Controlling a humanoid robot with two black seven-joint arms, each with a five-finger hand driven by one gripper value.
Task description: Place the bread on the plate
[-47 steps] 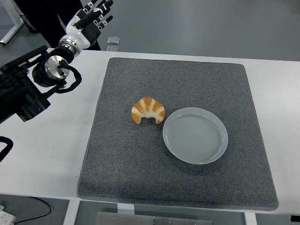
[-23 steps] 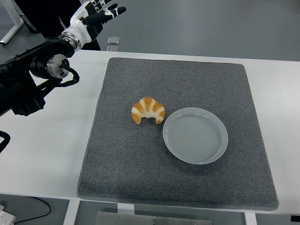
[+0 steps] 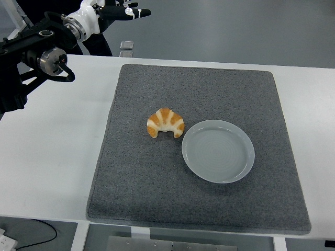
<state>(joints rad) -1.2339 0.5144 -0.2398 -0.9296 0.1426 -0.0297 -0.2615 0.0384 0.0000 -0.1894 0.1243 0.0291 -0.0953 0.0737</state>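
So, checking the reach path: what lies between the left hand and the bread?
Only bare white table and grey mat separate the left hand from the bread, per the head view.

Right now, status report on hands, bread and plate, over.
Left hand open, raised at far left. Right hand out of view. Bread on mat, beside empty plate. Path clear.

Grey mat (image 3: 199, 198) on white table (image 3: 47, 172); small clear object (image 3: 125, 48) at far edge.
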